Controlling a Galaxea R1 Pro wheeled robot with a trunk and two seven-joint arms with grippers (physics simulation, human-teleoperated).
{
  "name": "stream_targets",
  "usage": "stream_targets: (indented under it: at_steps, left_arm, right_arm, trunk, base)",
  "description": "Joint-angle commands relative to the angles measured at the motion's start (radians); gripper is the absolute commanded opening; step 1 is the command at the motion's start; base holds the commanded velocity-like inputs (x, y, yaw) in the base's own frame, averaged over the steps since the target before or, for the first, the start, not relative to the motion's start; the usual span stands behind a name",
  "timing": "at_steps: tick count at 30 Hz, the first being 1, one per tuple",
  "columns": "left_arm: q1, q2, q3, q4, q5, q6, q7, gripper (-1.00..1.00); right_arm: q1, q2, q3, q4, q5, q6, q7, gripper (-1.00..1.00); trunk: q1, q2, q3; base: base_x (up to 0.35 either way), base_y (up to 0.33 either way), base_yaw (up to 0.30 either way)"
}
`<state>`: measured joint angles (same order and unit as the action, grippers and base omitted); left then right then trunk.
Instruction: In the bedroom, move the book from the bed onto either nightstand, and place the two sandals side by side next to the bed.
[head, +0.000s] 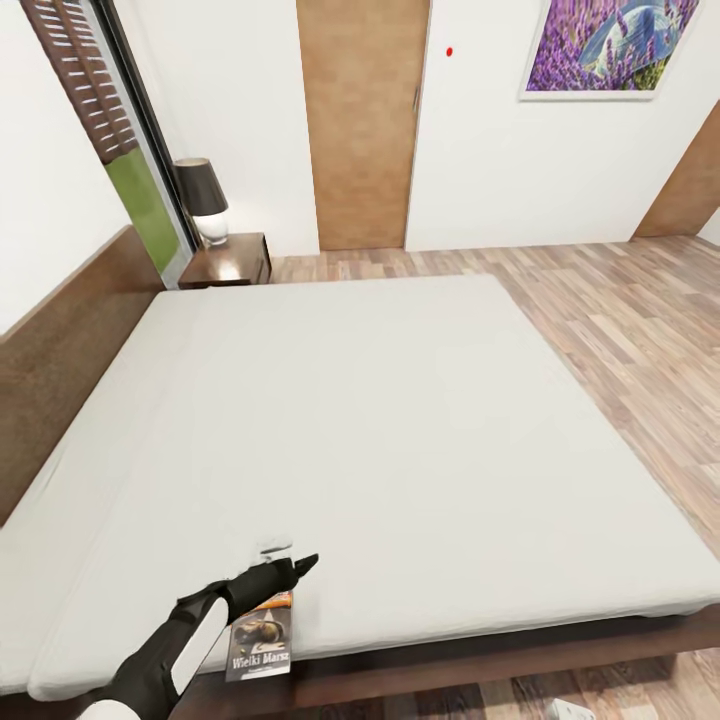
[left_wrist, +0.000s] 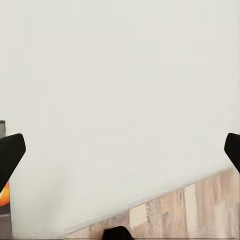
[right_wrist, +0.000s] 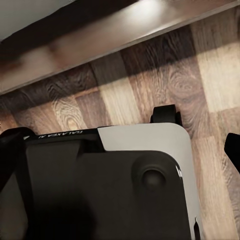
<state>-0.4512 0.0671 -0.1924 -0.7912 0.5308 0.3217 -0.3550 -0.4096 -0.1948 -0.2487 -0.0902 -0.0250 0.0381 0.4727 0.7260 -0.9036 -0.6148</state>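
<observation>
The book (head: 262, 640), a dark paperback with an orange band, lies at the near edge of the bed (head: 400, 420). My left gripper (head: 290, 572) hovers just to the right of the book over the pale mattress (left_wrist: 120, 90). It is open, its fingertips (left_wrist: 10, 155) wide apart with nothing between them. A sliver of the book (left_wrist: 4, 195) shows beside one fingertip. The nightstand (head: 232, 262) stands at the far corner by the headboard. My right gripper (right_wrist: 120, 150) hangs low and open above the wood floor (right_wrist: 150, 90), beside the bed frame. The sandals are out of view.
A lamp (head: 205, 200) with a dark shade stands on the nightstand. A brown headboard (head: 60, 350) runs along the left of the bed. Wood-plank floor (head: 620, 320) stretches right of the bed towards a tan door (head: 362, 120). My own base (right_wrist: 115, 190) sits under the right gripper.
</observation>
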Motion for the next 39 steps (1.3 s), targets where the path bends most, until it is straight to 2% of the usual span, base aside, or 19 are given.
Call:
stream_targets:
  at_steps: [1, 8, 12, 16, 21, 23, 24, 30, 32, 33, 37, 39]
  left_arm:
    - [0.003, 0.001, -0.002, 0.035, 0.011, 0.005, -0.085, 1.0]
    - [0.003, 0.002, -0.001, 0.077, 0.01, 0.004, -0.186, 1.0]
    - [0.003, 0.004, 0.0, 0.128, 0.008, 0.003, -0.261, 1.0]
    - [0.003, 0.025, -0.001, 0.176, 0.006, 0.001, -0.345, 1.0]
    - [0.003, 0.049, -0.001, 0.252, 0.005, -0.02, -0.405, 1.0]
    - [0.003, 0.055, -0.001, 0.296, 0.005, -0.044, -0.417, 1.0]
    - [0.003, 0.058, -0.001, 0.343, 0.005, -0.079, -0.425, 1.0]
    - [0.003, 0.067, 0.001, 0.495, 0.007, -0.229, -0.441, 1.0]
    - [0.003, 0.073, 0.001, 0.535, 0.008, -0.256, -0.446, 1.0]
    - [0.003, 0.084, 0.001, 0.589, 0.01, -0.281, -0.454, 1.0]
    - [0.003, 0.097, 0.001, 0.667, 0.011, -0.322, -0.47, 1.0]
    - [0.003, 0.105, 0.001, 0.727, 0.013, -0.374, -0.482, 1.0]
  right_arm:
    - [0.0, 0.0, -0.004, 0.0, -0.003, 0.004, 0.004, 1.0]
    - [0.0, 0.0, -0.004, 0.0, -0.003, 0.004, 0.004, 1.0]
    - [0.0, 0.0, -0.004, 0.0, -0.003, 0.004, 0.004, 1.0]
    - [0.0, 0.0, -0.004, 0.0, -0.003, 0.004, 0.004, 1.0]
    - [0.0, -0.001, -0.004, 0.0, -0.003, 0.004, 0.004, 1.0]
    - [0.0, -0.001, -0.004, -0.001, -0.003, 0.004, 0.004, 1.0]
    - [0.0, -0.001, -0.004, 0.0, -0.003, 0.004, 0.004, 1.0]
    - [0.0, -0.001, -0.004, 0.0, -0.003, 0.004, 0.004, 1.0]
    - [0.0, -0.001, -0.004, 0.0, -0.003, 0.004, 0.004, 1.0]
    - [0.0, -0.001, -0.004, 0.0, -0.003, 0.004, 0.005, 1.0]
    - [0.0, -0.001, -0.004, -0.001, -0.003, 0.004, 0.005, 1.0]
    - [0.0, -0.001, -0.004, 0.0, -0.003, 0.005, 0.006, 1.0]
  trunk:
    - [-0.004, 0.007, 0.002]
    - [-0.031, 0.056, 0.024]
    - [-0.046, 0.084, 0.037]
    - [-0.061, 0.112, 0.049]
    - [-0.081, 0.147, 0.065]
    - [-0.088, 0.161, 0.071]
    - [-0.092, 0.168, 0.075]
    - [-0.115, 0.21, 0.093]
    - [-0.123, 0.224, 0.1]
    - [-0.127, 0.231, 0.103]
    - [-0.142, 0.259, 0.115]
    - [-0.15, 0.273, 0.122]
  base:
    - [0.0, 0.0, 0.0]
    - [0.0, 0.0, 0.0]
    - [0.0, 0.0, 0.0]
    - [0.0, 0.0, 0.0]
    - [0.0, 0.0, 0.0]
    - [0.0, 0.0, 0.0]
    - [0.0, 0.0, 0.0]
    - [0.0, 0.0, 0.0]
    - [0.0, 0.0, 0.0]
    - [0.0, 0.0, 0.0]
    - [0.0, 0.0, 0.0]
    - [0.0, 0.0, 0.0]
